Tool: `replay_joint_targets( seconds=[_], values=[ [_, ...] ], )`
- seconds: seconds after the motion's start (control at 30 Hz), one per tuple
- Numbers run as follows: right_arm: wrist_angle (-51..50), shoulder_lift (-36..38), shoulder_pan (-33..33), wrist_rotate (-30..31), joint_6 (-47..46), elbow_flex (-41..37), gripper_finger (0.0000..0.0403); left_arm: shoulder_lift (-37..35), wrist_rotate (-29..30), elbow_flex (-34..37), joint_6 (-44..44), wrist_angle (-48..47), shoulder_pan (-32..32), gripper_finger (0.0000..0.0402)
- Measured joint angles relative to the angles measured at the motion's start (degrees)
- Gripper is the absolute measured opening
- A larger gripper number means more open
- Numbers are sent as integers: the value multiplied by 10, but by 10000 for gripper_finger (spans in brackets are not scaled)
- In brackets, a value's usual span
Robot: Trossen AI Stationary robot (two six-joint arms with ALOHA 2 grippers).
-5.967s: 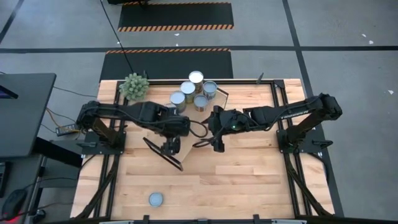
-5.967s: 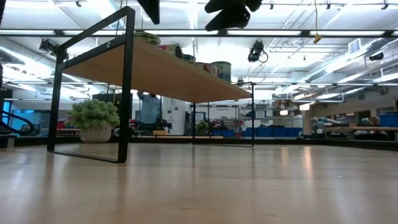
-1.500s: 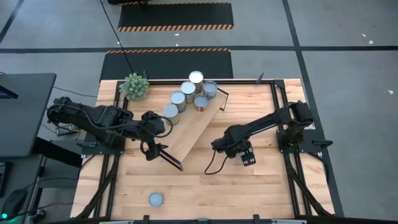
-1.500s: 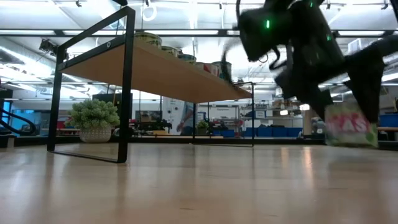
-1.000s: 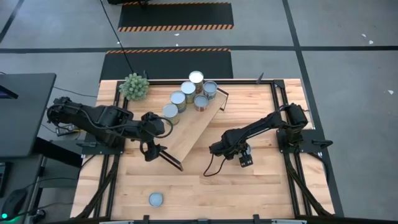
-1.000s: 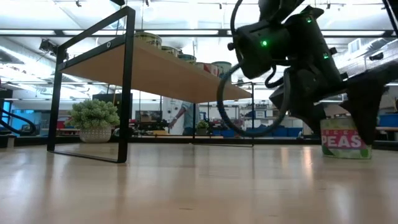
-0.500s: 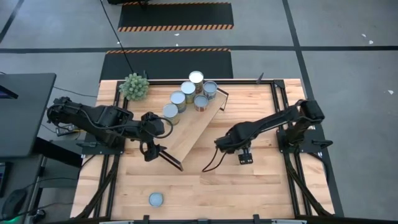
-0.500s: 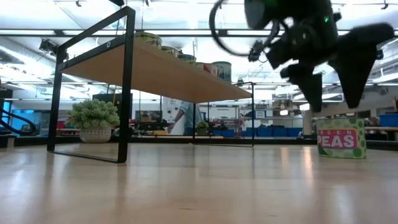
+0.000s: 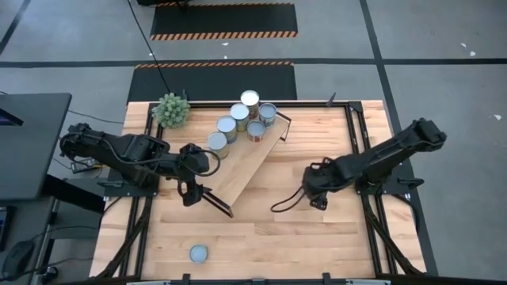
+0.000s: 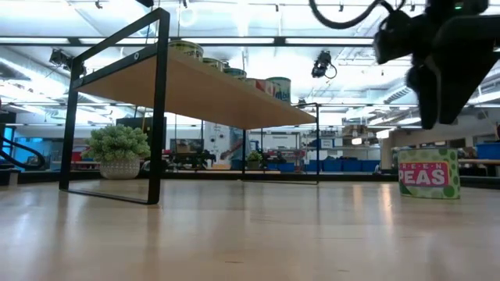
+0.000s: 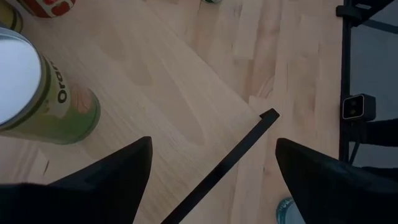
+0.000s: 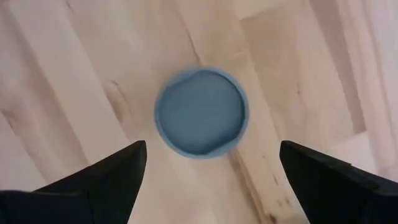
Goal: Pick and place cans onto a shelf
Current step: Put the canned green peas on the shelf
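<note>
Butcher-block tabletop [image 9: 317,237] carrying a long light-wood shelf [image 9: 245,162] with thin black metal frame ends, set diagonally. Six small metal cans with round silvery tops [image 9: 242,120] cluster on the shelf's far end, near a spiky green potted plant [image 9: 171,109]. Right gripper [image 12: 208,168], fingers spread wide, hangs directly above a green-labelled peas can with a bluish-grey top [image 12: 201,111], standing on the table. Left gripper [image 11: 211,168], fingers likewise spread, hovers over the shelf's near end. One more bluish-topped can [image 9: 198,253] stands near the table's front edge.

Open jaws above shelf [image 11: 174,93], green-labelled can [image 11: 37,87] nearby
</note>
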State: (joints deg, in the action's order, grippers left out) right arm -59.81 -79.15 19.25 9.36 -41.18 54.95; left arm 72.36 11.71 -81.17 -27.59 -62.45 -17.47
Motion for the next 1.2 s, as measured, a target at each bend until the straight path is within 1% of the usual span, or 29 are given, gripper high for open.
replay_joint_targets(
  seconds=[0.07, 0.13, 0.23, 0.37, 0.57, 0.63, 0.77, 0.9, 1.0, 1.1, 1.2],
  values=[
    [14, 21, 13, 8, -34, -20, 375, 0, 0, 0, 1, 0, 0, 345],
    [34, 30, 26, 10, -43, -40, 375, 0, 0, 0, 2, 0, 0, 345],
    [51, 31, 40, 9, -45, -65, 375, 0, 0, 0, 3, 0, 0, 345],
    [68, 31, 52, 10, -81, -98, 375, 0, 0, 0, 0, 0, 0, 345],
    [157, 31, 55, 17, -83, -145, 375, 0, 0, 0, -1, 0, 0, 345],
    [169, 31, 52, 31, -78, -157, 375, 0, 0, 0, -1, 0, 0, 345],
    [145, 31, 36, 62, -42, -175, 375, 0, 0, 0, -3, 0, 0, 345],
    [133, 31, 6, 123, 15, -181, 375, 0, 0, 0, -2, 0, 0, 345],
    [133, 31, -30, 168, 53, -181, 375, 0, 0, 0, 0, 1, 0, 345],
    [125, 31, -61, 192, 60, -179, 375, 0, 0, 0, 0, 1, 0, 345],
    [96, 32, -76, 194, 36, -167, 373, 0, 0, 0, -3, 1, 0, 345]
  ],
)
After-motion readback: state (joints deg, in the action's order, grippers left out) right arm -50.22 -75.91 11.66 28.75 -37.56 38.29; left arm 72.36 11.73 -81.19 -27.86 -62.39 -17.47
